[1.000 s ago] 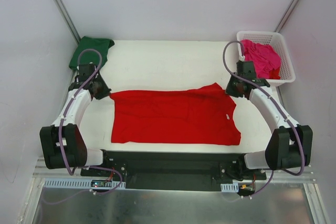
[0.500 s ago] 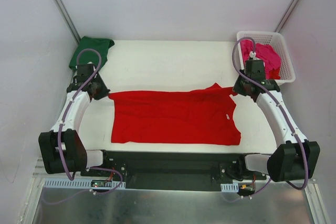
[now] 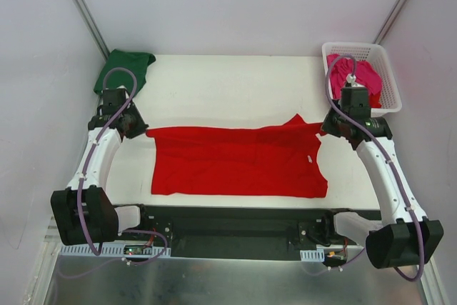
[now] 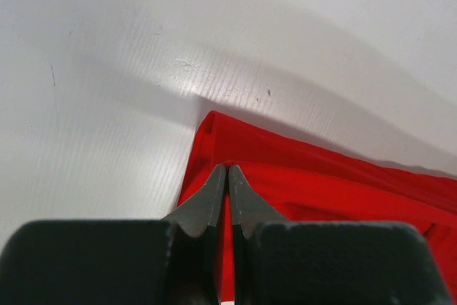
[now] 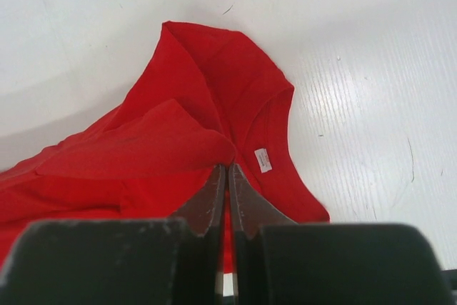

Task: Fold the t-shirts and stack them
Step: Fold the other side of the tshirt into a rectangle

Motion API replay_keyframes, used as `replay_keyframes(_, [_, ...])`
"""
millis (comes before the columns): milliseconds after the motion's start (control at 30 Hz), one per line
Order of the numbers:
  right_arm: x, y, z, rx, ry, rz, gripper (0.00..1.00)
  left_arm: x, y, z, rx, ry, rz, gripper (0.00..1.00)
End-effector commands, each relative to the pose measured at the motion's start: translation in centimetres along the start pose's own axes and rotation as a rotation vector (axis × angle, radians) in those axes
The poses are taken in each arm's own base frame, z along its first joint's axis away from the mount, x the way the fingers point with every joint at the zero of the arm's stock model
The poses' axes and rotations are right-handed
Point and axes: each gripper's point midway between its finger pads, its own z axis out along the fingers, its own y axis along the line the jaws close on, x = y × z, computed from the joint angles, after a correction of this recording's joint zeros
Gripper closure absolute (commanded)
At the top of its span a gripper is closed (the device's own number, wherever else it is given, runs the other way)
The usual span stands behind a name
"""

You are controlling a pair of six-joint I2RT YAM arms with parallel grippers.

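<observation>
The red t-shirt point(image 3: 235, 162) lies spread across the near half of the table. My left gripper point(image 3: 144, 131) is shut on its far left corner; the left wrist view shows my left gripper point(image 4: 228, 170) pinching a strip of the red t-shirt point(image 4: 321, 183). My right gripper point(image 3: 323, 128) is shut on the far right corner by the collar. In the right wrist view my right gripper point(image 5: 227, 169) clamps a raised fold of the red t-shirt point(image 5: 143, 155) next to its white label point(image 5: 263, 160). The dark green t-shirt point(image 3: 125, 69) lies folded at the far left. The magenta t-shirt point(image 3: 355, 76) sits crumpled in the basket.
A white lattice basket point(image 3: 389, 83) stands at the table's far right corner, just behind my right wrist. White walls enclose the table on three sides. Bare white tabletop point(image 3: 228, 87) stretches between the green t-shirt and the basket.
Both grippers have drawn outward with the red t-shirt's far corners, the right one further right toward the basket. The far edge is pulled tauter and the right corner lifts into a peak.
</observation>
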Motion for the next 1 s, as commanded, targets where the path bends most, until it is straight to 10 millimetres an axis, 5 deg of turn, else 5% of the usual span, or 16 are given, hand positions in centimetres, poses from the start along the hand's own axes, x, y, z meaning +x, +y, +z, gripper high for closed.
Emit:
replay_keyframes(0, [1.2,-0.6,-1.9,-0.01,0.014,0.001,0.98,0.2,1.7,-0.8,-0.058,-0.01,0.028,1.0])
replay_keyframes(367, [4.1,-1.8,-4.3,-0.015,0.05,0.006,0.98,2.6,2.1,0.1,-0.05,0.074,0.026,1.0])
replay_keyframes(967, [5.7,-2.7,-5.8,0.004,0.086,0.011,0.98,4.1,1.4,-0.4,0.005,0.116,0.033,1.0])
